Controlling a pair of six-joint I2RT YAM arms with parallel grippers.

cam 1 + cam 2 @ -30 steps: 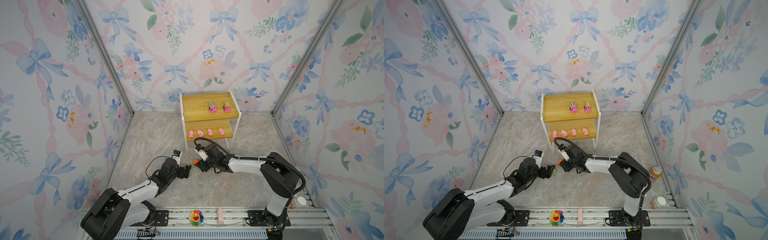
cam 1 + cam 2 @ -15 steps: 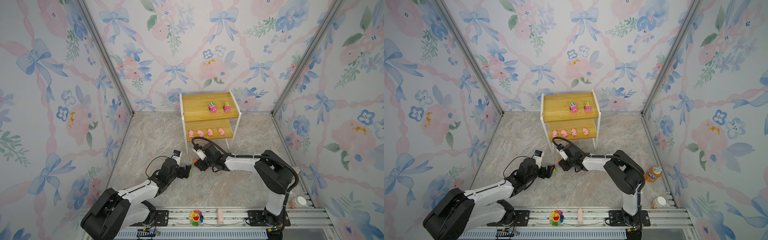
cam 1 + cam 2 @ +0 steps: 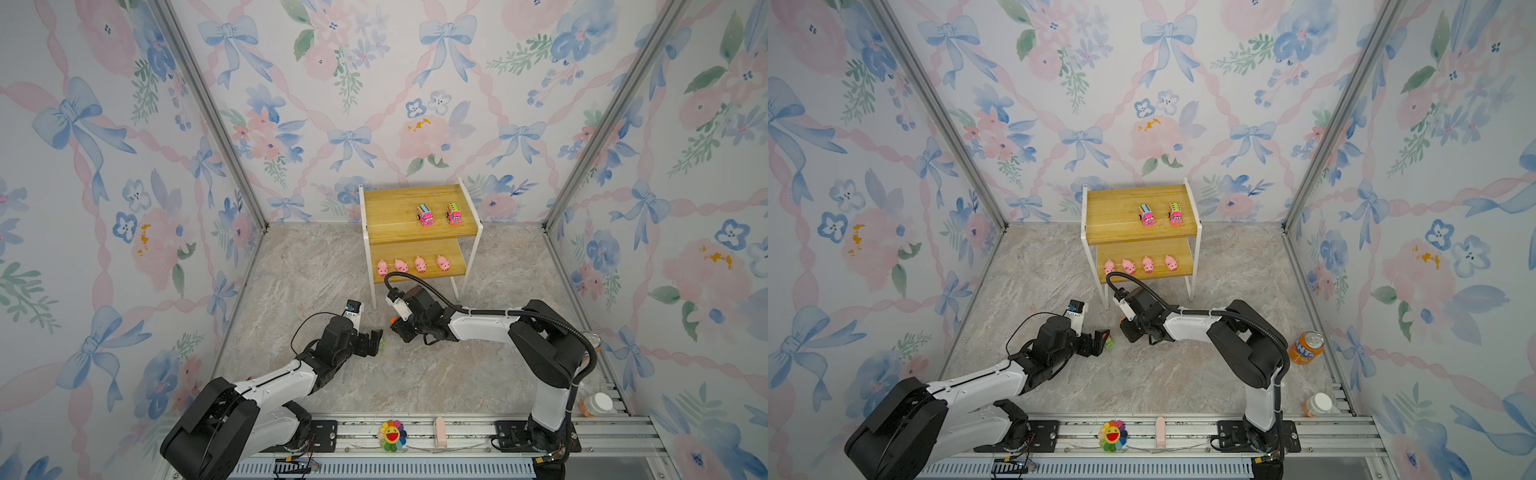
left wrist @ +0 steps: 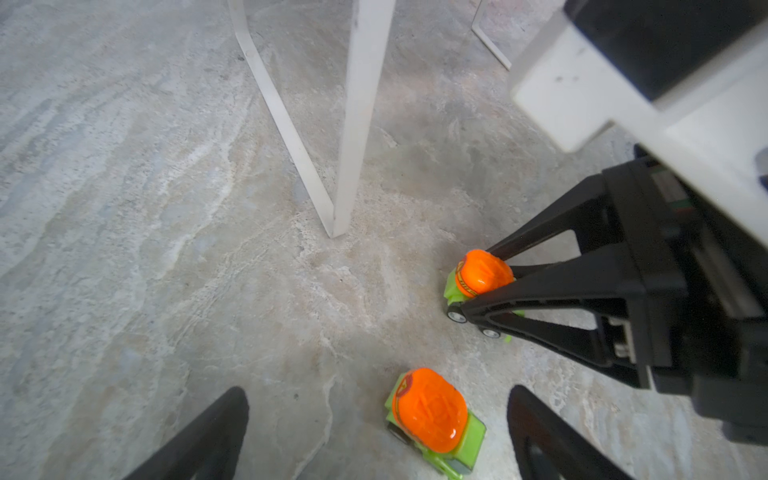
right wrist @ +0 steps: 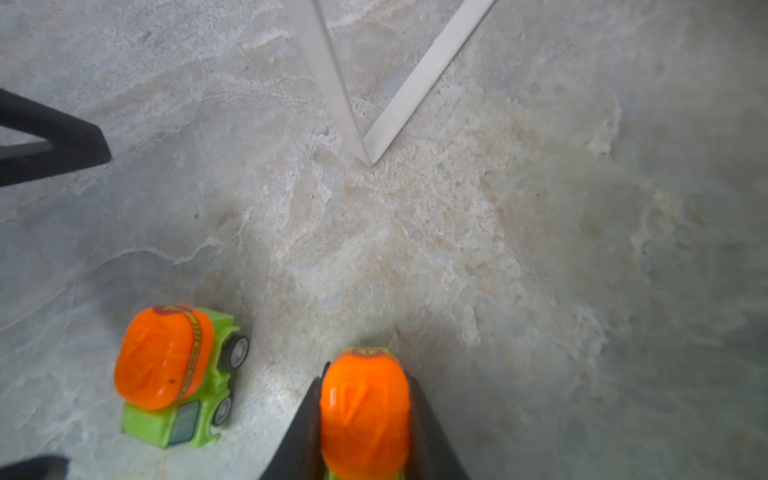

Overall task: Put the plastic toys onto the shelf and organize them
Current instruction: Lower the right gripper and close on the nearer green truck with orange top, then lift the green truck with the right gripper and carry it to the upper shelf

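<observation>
Gripping one green truck (image 4: 482,274) on the floor (image 3: 332,270), the right gripper (image 5: 365,370) is clamped across its orange top. Lifting it onto the shelf (image 3: 399,203) comes next, in my judgement. The left gripper (image 4: 378,399) stands spread around the second green truck (image 5: 166,357). One shelf leg (image 4: 357,124) stands near, so rise clear first. The top board's left half is bare.

Green trucks (image 4: 432,411) look glossy plastic, the floor (image 4: 166,249) matt and stone-veined, the shelf (image 3: 395,208) smooth wood-grain.

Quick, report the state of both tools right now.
Left tool: open around a green truck, not gripping it.
Right tool: closed on the second green truck.
</observation>
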